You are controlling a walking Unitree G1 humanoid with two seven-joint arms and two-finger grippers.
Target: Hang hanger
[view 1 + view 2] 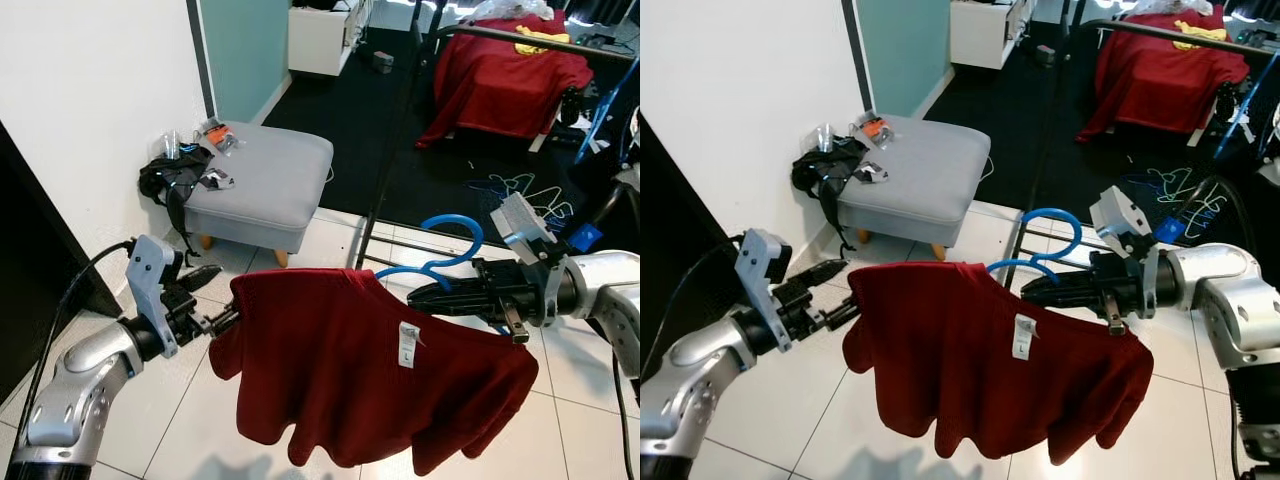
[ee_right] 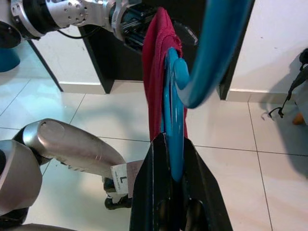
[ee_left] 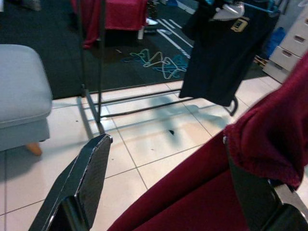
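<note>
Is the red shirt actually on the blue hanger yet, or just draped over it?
On it: the red shirt hangs spread from the blue hanger, whose hook rises from the collar. Right gripper pinches the hanger.

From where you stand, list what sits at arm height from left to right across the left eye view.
left gripper → red shirt → white size tag → right gripper clamped on the blue hanger

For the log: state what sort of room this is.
Likely a home room used for laundry or dressing: a clothes rail hung with a dark garment, loose hangers on the floor, and a grey footstool.
</note>
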